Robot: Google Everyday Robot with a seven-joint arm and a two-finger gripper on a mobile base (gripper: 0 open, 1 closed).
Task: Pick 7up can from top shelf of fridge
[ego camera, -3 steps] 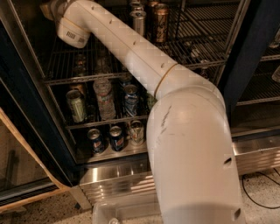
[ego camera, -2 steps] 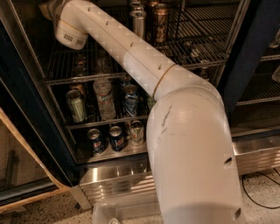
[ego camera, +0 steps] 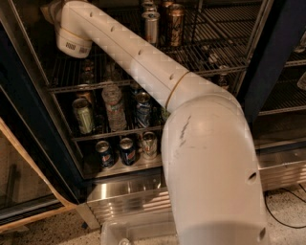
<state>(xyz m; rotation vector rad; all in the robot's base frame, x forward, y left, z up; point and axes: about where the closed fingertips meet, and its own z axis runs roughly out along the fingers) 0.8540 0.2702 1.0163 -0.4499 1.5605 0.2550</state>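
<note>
Because my gripper (ego camera: 51,9) sits at the upper-left edge, its state and whether it holds the 7up can (ego camera: 151,27) more than I can tell, swinging right may knock it into the 1 brown can (ego camera: 175,24) beside it.

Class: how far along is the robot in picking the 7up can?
Done: the arm reaches into the fridge. In hand: the hand sits at the top-left edge, but I cannot tell its state or whether it holds the 7up can. Left: take it out of the fridge.
</note>
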